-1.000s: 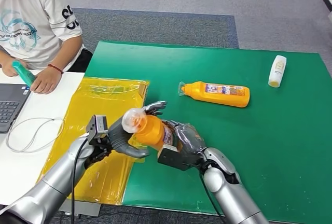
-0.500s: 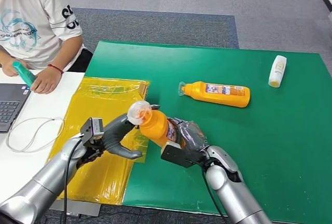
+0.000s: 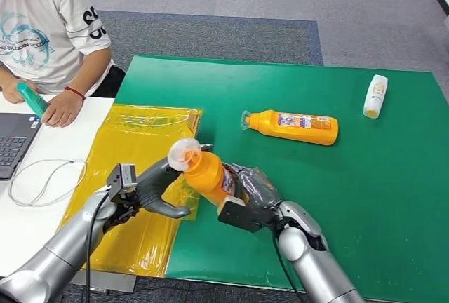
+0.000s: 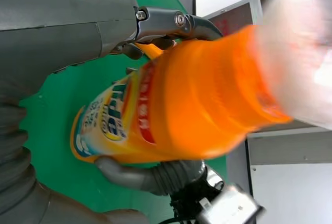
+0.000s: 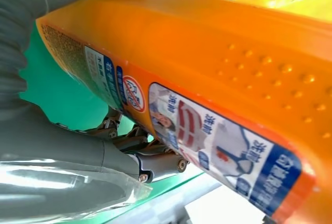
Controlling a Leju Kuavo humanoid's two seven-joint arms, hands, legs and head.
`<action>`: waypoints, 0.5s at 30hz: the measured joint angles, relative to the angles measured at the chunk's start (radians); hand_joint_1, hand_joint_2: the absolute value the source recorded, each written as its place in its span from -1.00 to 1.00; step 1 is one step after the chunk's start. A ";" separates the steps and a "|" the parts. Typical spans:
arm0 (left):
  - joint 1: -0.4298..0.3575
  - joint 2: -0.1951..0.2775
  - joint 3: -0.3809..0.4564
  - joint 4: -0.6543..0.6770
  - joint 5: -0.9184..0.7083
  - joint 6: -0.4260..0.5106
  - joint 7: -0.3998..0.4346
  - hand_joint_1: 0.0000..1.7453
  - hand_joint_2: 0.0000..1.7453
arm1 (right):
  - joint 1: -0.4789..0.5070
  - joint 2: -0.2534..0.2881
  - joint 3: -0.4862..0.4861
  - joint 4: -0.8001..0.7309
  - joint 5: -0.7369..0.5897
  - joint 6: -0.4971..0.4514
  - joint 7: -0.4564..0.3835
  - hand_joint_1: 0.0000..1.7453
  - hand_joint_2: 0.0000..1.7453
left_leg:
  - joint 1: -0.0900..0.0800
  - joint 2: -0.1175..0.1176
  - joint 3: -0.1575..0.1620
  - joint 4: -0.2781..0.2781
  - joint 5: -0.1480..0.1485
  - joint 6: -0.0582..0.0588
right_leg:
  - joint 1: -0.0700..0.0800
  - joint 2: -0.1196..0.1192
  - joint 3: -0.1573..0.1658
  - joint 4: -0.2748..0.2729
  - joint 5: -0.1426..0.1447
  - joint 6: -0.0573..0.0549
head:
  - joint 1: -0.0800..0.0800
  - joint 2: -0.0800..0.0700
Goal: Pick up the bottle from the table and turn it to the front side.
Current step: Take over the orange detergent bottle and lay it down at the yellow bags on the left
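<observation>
The bottle point(image 3: 205, 171), orange with a clear cap, was held lifted over the green table point(image 3: 370, 198), where the yellow plastic sheet point(image 3: 132, 177) meets the green mat. From the head view, three bottles could be counted: the held one, a second orange bottle point(image 3: 291, 127) lying flat farther back, and a small white bottle point(image 3: 374, 96) near the far right corner. The right hand point(image 3: 253, 191) gripped the held bottle's lower body, fingers wrapped round it, while the left hand point(image 3: 156, 187) reached in beside the cap with its fingers spread; whether they touched the bottle could not be told here. The bottle's long axis ran tilted, cap up and towards the robot's left. A seated person point(image 3: 48, 29) in a white shirt rested a hand by a laptop point(image 3: 13, 145).

In the left wrist view, the bottle point(image 4: 184, 105) lay across the frame between the left hand's point(image 4: 70, 53) thumb and fingers point(image 4: 156, 175), its label showing.

In the right wrist view, the bottle point(image 5: 219, 79) was clasped by the right hand point(image 5: 58, 146), its printed label facing the camera.
</observation>
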 joint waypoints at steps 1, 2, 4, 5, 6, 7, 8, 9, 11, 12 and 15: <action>0.006 0.000 0.004 0.000 -0.002 0.000 -0.001 -1.00 1.00 | 0.005 -0.002 0.002 -0.011 -0.011 0.007 -0.003 1.00 1.00 | 0.000 0.000 0.000 0.000 0.000 0.000 | 0.000 0.000 0.000 0.000 0.000 0.000 | 0.000 0.000; 0.011 0.000 0.008 0.000 -0.005 0.000 -0.002 -1.00 1.00 | 0.008 -0.004 0.005 -0.021 -0.020 0.012 -0.004 1.00 1.00 | 0.000 0.000 0.000 0.000 0.000 0.000 | 0.000 0.000 0.000 0.000 0.000 0.000 | 0.000 0.000; 0.021 0.002 0.014 0.000 -0.009 -0.001 -0.002 -1.00 1.00 | 0.012 -0.010 0.009 -0.039 -0.037 0.021 -0.006 1.00 1.00 | 0.000 0.000 0.000 0.000 0.000 0.000 | 0.000 0.000 0.000 0.000 0.000 0.000 | 0.000 0.000; 0.025 0.002 0.017 0.000 -0.012 -0.002 -0.003 -1.00 1.00 | 0.013 -0.013 0.011 -0.047 -0.044 0.024 -0.006 1.00 1.00 | 0.000 0.000 0.000 0.000 0.000 0.000 | 0.000 0.000 0.000 0.000 0.000 0.000 | 0.000 0.000; 0.028 0.004 0.019 0.000 -0.014 -0.002 -0.003 -1.00 1.00 | 0.014 -0.016 0.013 -0.053 -0.050 0.027 -0.007 1.00 1.00 | 0.000 0.000 0.000 0.000 0.000 0.000 | 0.000 0.000 0.000 0.000 0.000 0.000 | 0.000 0.000; 0.030 0.005 0.021 0.000 -0.016 -0.002 -0.003 -1.00 1.00 | 0.014 -0.019 0.014 -0.059 -0.054 0.028 -0.008 1.00 1.00 | 0.000 0.000 0.000 0.000 0.000 0.000 | 0.000 0.000 0.000 0.000 0.000 0.000 | 0.000 0.000; 0.032 0.006 0.023 0.000 -0.017 -0.003 -0.003 -1.00 1.00 | 0.014 -0.021 0.015 -0.064 -0.057 0.030 -0.008 1.00 1.00 | 0.000 0.000 0.000 0.000 0.000 0.000 | 0.000 0.000 0.000 0.000 0.000 0.000 | 0.000 0.000; 0.034 0.008 0.025 0.000 -0.018 -0.003 -0.004 -1.00 1.00 | 0.014 -0.023 0.016 -0.068 -0.059 0.031 -0.008 1.00 1.00 | 0.000 0.000 0.000 0.000 0.000 0.000 | 0.000 0.000 0.000 0.000 0.000 0.000 | 0.000 0.000; 0.037 0.011 0.029 0.000 -0.018 -0.004 -0.004 -1.00 1.00 | 0.015 -0.028 0.020 -0.076 -0.061 0.033 -0.009 1.00 1.00 | 0.000 0.000 0.000 0.000 0.000 0.000 | 0.000 0.000 0.000 0.000 0.000 0.000 | 0.000 0.000; 0.039 0.013 0.031 0.000 -0.018 -0.005 -0.005 -1.00 1.00 | 0.015 -0.031 0.024 -0.079 -0.062 0.033 -0.009 1.00 1.00 | 0.000 0.000 0.000 0.000 0.000 0.000 | 0.000 0.000 0.000 0.000 0.000 0.000 | 0.000 0.000; 0.041 0.016 0.037 0.000 -0.018 -0.006 -0.005 -1.00 1.00 | 0.017 -0.038 0.034 -0.086 -0.062 0.033 -0.009 1.00 1.00 | 0.000 0.000 0.000 0.000 0.000 0.000 | 0.000 0.000 0.000 0.000 0.000 0.000 | 0.000 0.000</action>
